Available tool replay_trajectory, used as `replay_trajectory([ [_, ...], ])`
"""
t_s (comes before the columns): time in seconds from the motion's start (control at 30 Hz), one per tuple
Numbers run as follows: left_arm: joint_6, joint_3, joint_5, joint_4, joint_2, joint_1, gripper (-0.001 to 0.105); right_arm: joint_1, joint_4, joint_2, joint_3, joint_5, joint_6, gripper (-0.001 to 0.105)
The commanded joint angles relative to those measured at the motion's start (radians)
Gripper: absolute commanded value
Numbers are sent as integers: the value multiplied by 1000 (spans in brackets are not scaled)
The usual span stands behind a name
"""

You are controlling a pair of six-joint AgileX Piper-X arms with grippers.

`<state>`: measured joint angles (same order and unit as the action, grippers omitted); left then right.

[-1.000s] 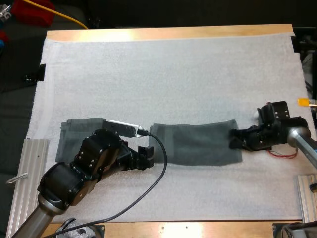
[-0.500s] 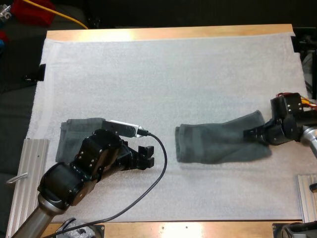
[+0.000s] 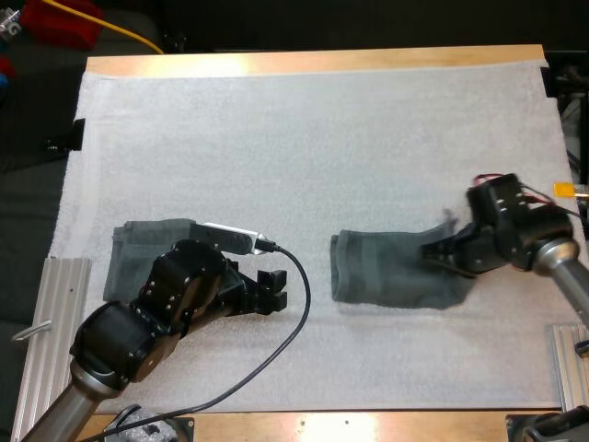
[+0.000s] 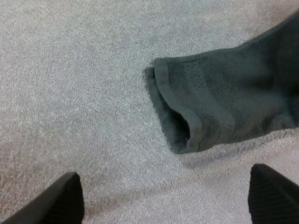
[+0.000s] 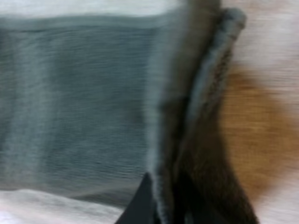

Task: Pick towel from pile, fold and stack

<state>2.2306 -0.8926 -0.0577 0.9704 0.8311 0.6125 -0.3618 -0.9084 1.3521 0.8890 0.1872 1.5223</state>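
One towel (image 3: 386,273) pinched in right hand (image 3: 432,258).

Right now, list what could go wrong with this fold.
1. The right gripper has only the towel's edge between its fingers; the cloth could slip out mid-fold.
2. The left gripper, fingers open, sits clear of the towel's other end; unpinned, the towel may slide and fold crooked.

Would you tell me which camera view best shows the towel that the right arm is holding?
The high view: the whole towel shows on the mat, one end pinched in the right tool. The left wrist view gives its free, doubled-over end; the right wrist view, a close patch of cloth at the grip.
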Motion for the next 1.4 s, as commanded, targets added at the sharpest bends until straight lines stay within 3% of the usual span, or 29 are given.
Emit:
replay_trajectory([
  [0.0,15,-3,1,-10,-5,1,70,-32,33,-2,10,30,-36,1],
  [0.33,15,-3,-15,-10,-5,1,70,-185,230,111,10,131,-275,1],
  [0.77,15,-3,-30,-10,-5,1,70,-237,336,232,10,181,-402,4],
  [0.87,15,-3,-30,-10,-5,1,70,-237,349,251,10,234,-402,13],
  [1.03,15,-3,-30,-10,-5,1,70,-237,405,248,15,417,-369,46],
  [1.13,15,-3,-30,-10,-5,1,70,-237,425,228,16,461,-354,62],
  [1.37,15,-3,-30,-4,-5,1,70,-237,425,166,16,434,-325,65],
])
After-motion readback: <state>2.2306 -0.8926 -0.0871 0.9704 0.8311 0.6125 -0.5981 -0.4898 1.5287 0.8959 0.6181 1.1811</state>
